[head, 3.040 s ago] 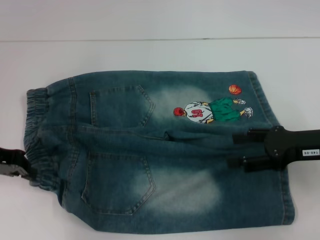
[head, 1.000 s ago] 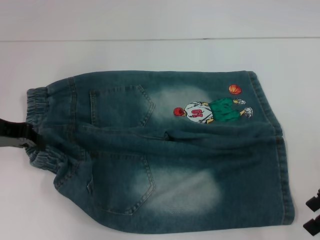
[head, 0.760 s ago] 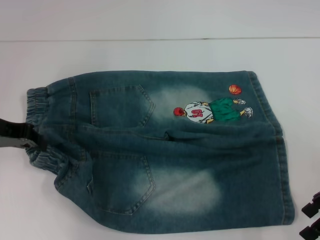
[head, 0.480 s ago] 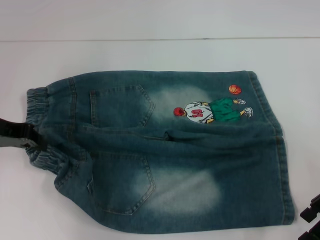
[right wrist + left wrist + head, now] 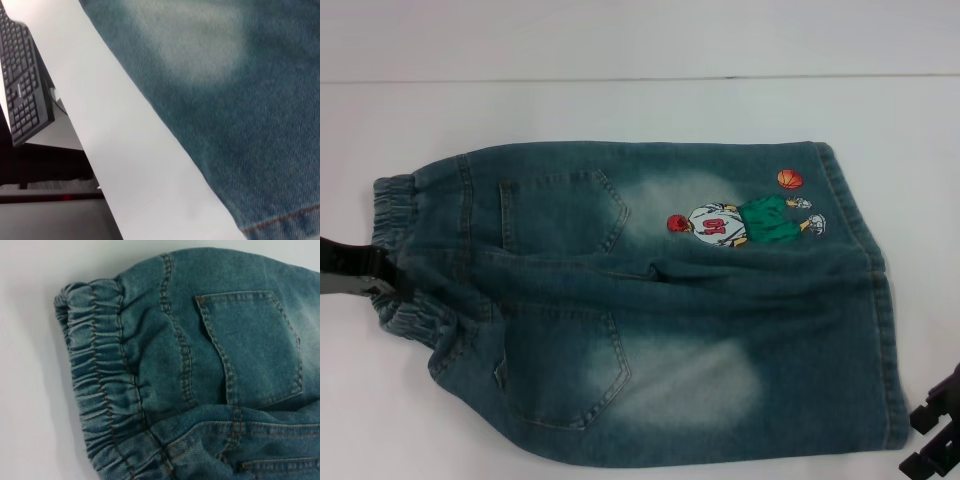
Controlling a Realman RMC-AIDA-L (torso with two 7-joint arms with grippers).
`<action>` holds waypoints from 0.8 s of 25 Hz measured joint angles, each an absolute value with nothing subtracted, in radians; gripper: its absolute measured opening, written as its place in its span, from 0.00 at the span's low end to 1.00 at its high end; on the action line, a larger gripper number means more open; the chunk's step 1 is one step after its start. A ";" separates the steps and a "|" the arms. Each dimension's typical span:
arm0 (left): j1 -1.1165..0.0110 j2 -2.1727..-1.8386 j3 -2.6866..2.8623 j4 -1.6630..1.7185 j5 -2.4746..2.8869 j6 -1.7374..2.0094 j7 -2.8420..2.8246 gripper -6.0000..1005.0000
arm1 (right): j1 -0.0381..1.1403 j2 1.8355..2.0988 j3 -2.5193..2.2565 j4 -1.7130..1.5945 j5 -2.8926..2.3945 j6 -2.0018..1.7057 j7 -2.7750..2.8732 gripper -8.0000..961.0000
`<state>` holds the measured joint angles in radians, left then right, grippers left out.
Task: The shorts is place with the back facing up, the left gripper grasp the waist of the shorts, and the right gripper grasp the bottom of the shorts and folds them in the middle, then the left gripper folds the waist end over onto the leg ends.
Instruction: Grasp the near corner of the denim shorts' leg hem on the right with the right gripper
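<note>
Since three seconds earlier, the right gripper (image 5: 932, 443), a black two-fingered tool, had left the leg hems and withdrawn to the lower right corner of the head view, off the cloth; its two fingers showed apart and held nothing. The waist had also been bunched up at the near side.

At the far left edge of the head view, the left gripper (image 5: 360, 277), black with a silver-grey cuff, sat against the gathered elastic waist of the shorts (image 5: 395, 250); whether its fingers were closed on the band could not be told. The blue-green faded denim shorts (image 5: 660, 310) lay back up across the middle of the white table (image 5: 620, 110), waist to the left, hems to the right. Two patch pockets (image 5: 560, 212) lay near the waist, and the embroidered basketball player (image 5: 745, 222) with an orange ball (image 5: 790, 179) lay at upper right, close to the stitched leg hems (image 5: 885, 330).

The left wrist view showed the puckered band and one pocket. The right wrist view showed faded denim, the table edge, and a black keyboard (image 5: 22, 100) beyond it.
</note>
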<state>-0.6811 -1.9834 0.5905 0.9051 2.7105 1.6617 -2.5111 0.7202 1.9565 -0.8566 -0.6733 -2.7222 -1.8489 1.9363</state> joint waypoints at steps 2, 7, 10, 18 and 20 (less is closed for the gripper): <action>-0.682 -1.983 0.591 0.905 2.711 1.662 -2.511 0.02 | 0.722 1.957 -0.853 -0.673 -2.714 -1.847 1.933 0.91; -0.684 -1.983 0.591 0.905 2.711 1.662 -2.511 0.02 | 0.723 1.959 -0.852 -0.673 -2.681 -1.841 1.926 0.90; -0.684 -1.984 0.590 0.905 2.711 1.662 -2.511 0.02 | 0.720 1.964 -0.848 -0.673 -2.666 -1.840 1.915 0.90; -0.687 -1.986 0.591 0.905 2.711 1.661 -2.511 0.02 | 0.713 1.973 -0.844 -0.673 -2.657 -1.819 1.885 0.90; -0.688 -1.988 0.591 0.905 2.711 1.661 -2.511 0.02 | 0.712 1.974 -0.844 -0.673 -2.657 -1.816 1.882 0.90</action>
